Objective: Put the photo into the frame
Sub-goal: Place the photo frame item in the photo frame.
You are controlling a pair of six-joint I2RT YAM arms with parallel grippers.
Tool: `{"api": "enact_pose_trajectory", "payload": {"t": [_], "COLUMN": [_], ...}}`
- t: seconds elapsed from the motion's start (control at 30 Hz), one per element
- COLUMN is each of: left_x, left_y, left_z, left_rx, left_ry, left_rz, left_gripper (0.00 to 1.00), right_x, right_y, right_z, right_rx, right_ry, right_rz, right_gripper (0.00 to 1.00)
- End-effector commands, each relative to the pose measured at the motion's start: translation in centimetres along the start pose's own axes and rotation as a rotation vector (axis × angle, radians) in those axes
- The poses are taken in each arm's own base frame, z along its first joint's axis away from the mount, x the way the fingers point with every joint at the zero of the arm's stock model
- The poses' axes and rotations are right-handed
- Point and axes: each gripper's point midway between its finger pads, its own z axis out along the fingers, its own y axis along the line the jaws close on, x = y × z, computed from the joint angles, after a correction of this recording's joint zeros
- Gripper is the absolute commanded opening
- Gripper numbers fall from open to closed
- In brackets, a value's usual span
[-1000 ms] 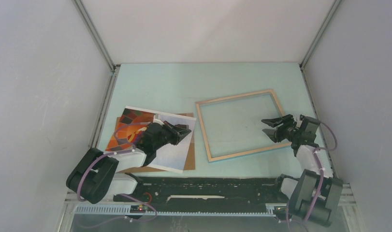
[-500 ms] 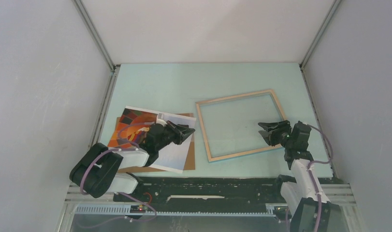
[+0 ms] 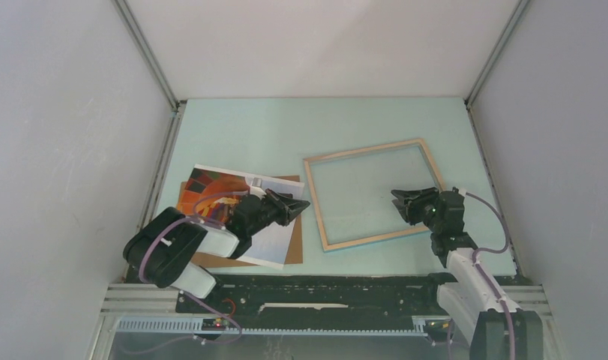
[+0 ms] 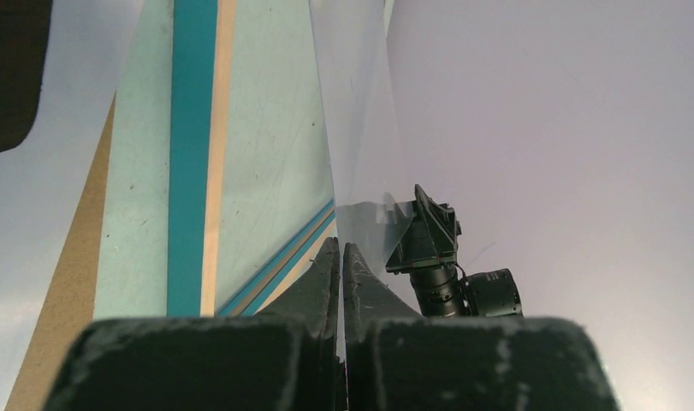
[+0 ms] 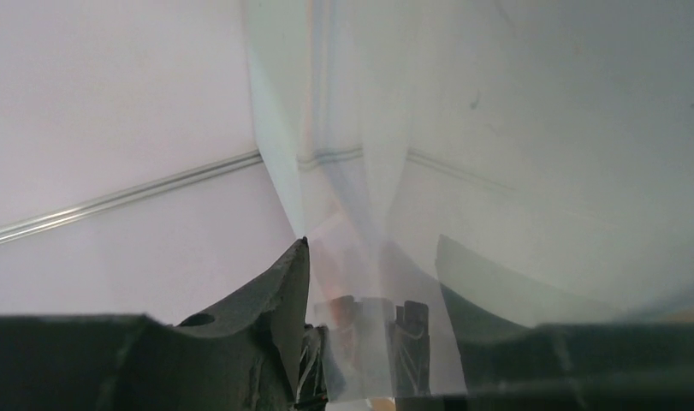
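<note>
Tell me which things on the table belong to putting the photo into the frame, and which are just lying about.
For the job:
- photo
- frame
- left fingers, shut, by the photo
- right fingers, apart, over the frame

Lying about:
- brown board under the photo

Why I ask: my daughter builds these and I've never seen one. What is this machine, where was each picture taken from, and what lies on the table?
These are two robot arms bolted at the near edge of a pale green table. One picture looks down from above and behind; the other two come from a camera on each wrist, looking along its tool. On the table lie a wooden frame and a photo on a brown board. The left tool is shut, apparently pinching a clear sheet's edge. The right tool, jaws apart, is at the frame's right side.
</note>
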Motion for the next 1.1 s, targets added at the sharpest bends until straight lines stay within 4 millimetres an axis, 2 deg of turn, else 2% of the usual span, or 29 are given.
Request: {"api": "enact_pose_trajectory", "payload": {"t": [0.0, 0.13, 0.27, 0.4, 0.47, 0.67, 0.83, 0.93, 1.07], "left_x": [0.8, 1.6, 2.0, 2.3, 2.5, 2.9, 3.2, 3.2, 3.5], "left_y": [-0.9, -1.0, -1.2, -1.5, -1.4, -0.4, -0.7, -0.3, 0.7], "left_z": [0.2, 0.5, 0.5, 0.3, 0.3, 0.6, 0.7, 0.6, 0.5], "left_rx": [0.062, 0.083, 0.108, 0.12, 0.118, 0.083, 0.095, 0.082, 0.057], "left_ry": [0.011, 0.035, 0.046, 0.044, 0.044, 0.064, 0.078, 0.079, 0.094], "left_rz": [-0.008, -0.03, -0.048, -0.045, -0.035, -0.042, -0.03, -0.028, -0.024], "left_gripper": [0.0, 0.0, 0.0, 0.0, 0.0, 0.0, 0.0, 0.0, 0.02], "right_x": [0.7, 1.8, 2.1, 2.2, 2.3, 1.8, 1.6, 1.4, 1.0], "right_y": [1.4, 1.5, 1.4, 0.8, 0.7, 0.0, -0.4, 0.0, -0.2], "right_z": [0.5, 0.9, 1.3, 1.7, 1.8, 2.3, 2.7, 2.9, 2.9], "right_rx": [-0.044, -0.057, -0.048, -0.021, -0.018, 0.003, 0.018, 0.01, 0.024], "right_ry": [-0.052, -0.051, -0.06, -0.072, -0.078, -0.113, -0.128, -0.139, -0.157], "right_rz": [-0.011, 0.005, 0.022, 0.043, 0.038, 0.046, 0.049, 0.047, 0.05], "right_gripper": [0.44, 0.43, 0.42, 0.41, 0.36, 0.35, 0.27, 0.26, 0.12]}}
